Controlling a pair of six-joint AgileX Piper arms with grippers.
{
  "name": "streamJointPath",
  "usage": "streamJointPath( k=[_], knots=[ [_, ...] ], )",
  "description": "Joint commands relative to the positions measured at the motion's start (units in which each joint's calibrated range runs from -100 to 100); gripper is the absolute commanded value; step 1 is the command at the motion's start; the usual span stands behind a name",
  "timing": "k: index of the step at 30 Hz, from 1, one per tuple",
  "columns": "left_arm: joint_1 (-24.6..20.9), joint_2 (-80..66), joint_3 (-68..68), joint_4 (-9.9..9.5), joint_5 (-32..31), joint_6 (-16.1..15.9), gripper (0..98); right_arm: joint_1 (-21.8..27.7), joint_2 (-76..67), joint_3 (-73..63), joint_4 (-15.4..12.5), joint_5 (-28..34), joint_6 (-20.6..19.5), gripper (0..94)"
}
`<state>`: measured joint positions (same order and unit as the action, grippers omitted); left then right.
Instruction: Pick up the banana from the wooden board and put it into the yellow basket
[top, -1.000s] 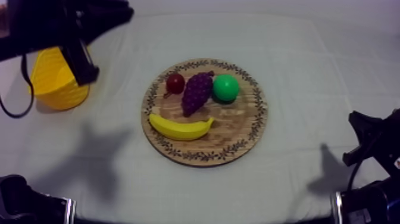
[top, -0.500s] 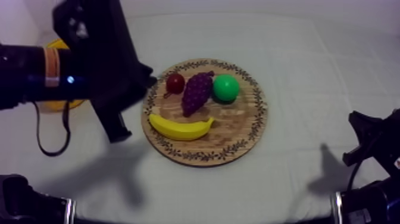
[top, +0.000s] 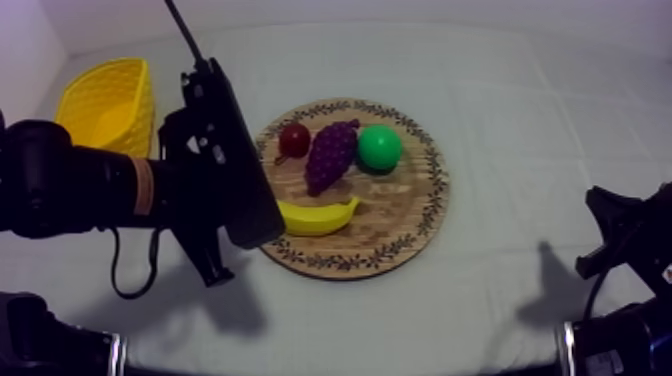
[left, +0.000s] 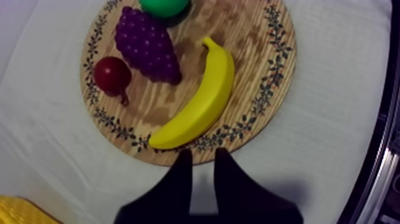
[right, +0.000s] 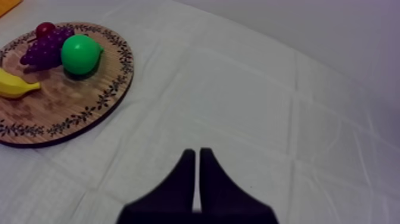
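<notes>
The yellow banana (top: 325, 215) lies on the front of the round wooden board (top: 400, 215), its left end hidden under my left arm. In the left wrist view the banana (left: 199, 101) lies just beyond my left gripper (left: 202, 154), which hangs open over the cloth at the board's rim (left: 262, 77) with nothing between its fingers. Seen from above, that gripper (top: 210, 270) shows left of the board. The yellow basket (top: 100, 100) stands at the far left. My right gripper (right: 197, 152) is shut on nothing over bare cloth, low at the right (top: 605, 235).
On the board behind the banana are purple grapes (top: 332, 155), a small red fruit (top: 294, 140) and a green fruit (top: 379, 147). Bare cloth stretches right of the board and in front of it.
My left arm has swung from over the basket rightward and forward to the board's left edge, uncovering the basket and hiding the banana's left end. The right arm has not moved.
</notes>
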<state>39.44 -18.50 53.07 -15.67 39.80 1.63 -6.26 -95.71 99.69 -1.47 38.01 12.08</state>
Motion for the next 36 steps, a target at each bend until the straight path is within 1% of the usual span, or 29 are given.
streamJointPath(
  k=[1, 3, 5, 6, 8, 9, 11, 13, 14, 16, 17, 18, 23, 27, 32, 36],
  knots=[
    [-0.1, 0.2, 0.6, -0.09, -0.9, 0.5, 21.7, 0.0, 0.0, 0.0, 0.0, 0.0, 0.0, 0.5],
    [-0.4, 0.6, 0.9, -0.06, -1.4, 1.2, 37.5, 0.0, 0.0, 0.0, 0.0, 0.0, 0.0, 0.5],
    [-0.6, 1.0, 0.8, 0.00, -1.7, 1.6, 56.2, 0.0, 0.0, 0.0, 0.0, 0.0, 0.0, 0.5],
    [-0.7, 1.2, 0.6, 0.02, -1.7, 1.6, 63.6, 0.0, 0.0, 0.0, 0.0, 0.0, 0.0, 0.5],
    [-0.7, 1.8, 0.2, 0.07, -1.9, 1.6, 75.1, 0.0, 0.0, 0.0, 0.0, 0.0, 0.0, 0.5],
    [-0.8, 2.0, 0.1, 0.13, -2.0, 1.7, 78.7, 0.0, 0.0, 0.0, 0.0, 0.0, 0.0, 0.5],
    [-0.8, 2.4, 0.0, 0.20, -2.4, 1.6, 82.7, 0.0, 0.0, 0.0, 0.0, 0.0, 0.0, 0.5],
    [-0.8, 2.9, 0.0, 0.30, -3.1, 1.4, 83.9, 0.0, 0.0, 0.0, 0.0, 0.0, 0.0, 0.5],
    [-0.9, 3.1, -0.1, 0.84, -3.4, 0.9, 83.5, 0.0, 0.0, 0.0, 0.0, 0.0, 0.0, 0.5],
    [-1.5, 3.6, -0.8, 3.06, -3.7, -1.2, 81.5, 0.0, 0.0, 0.0, 0.0, 0.0, 0.0, 0.5],
    [-1.7, 3.9, -1.2, 3.92, -3.7, -2.0, 80.3, 0.0, 0.0, 0.0, 0.0, 0.0, 0.0, 0.5],
    [-1.8, 4.1, -1.4, 4.30, -3.6, -2.3, 79.0, 0.0, 0.0, 0.0, 0.0, 0.0, 0.0, 0.5],
    [-1.3, 5.7, -0.7, 2.93, -5.3, -0.5, 74.1, 0.0, 0.0, 0.0, 0.0, 0.0, 0.0, 0.5],
    [-1.6, 8.4, -1.2, 2.76, -5.1, -0.1, 72.9, 0.0, 0.0, 0.0, 0.0, 0.0, 0.0, 0.5],
    [-1.7, 14.2, -4.5, 2.93, -4.2, -0.2, 71.1, 0.0, 0.0, 0.0, 0.0, 0.0, 0.0, 0.5],
    [-2.2, 19.7, -7.7, 4.48, -2.8, -1.7, 70.1, 0.0, 0.0, 0.0, 0.0, 0.0, 0.0, 0.5]
  ],
)
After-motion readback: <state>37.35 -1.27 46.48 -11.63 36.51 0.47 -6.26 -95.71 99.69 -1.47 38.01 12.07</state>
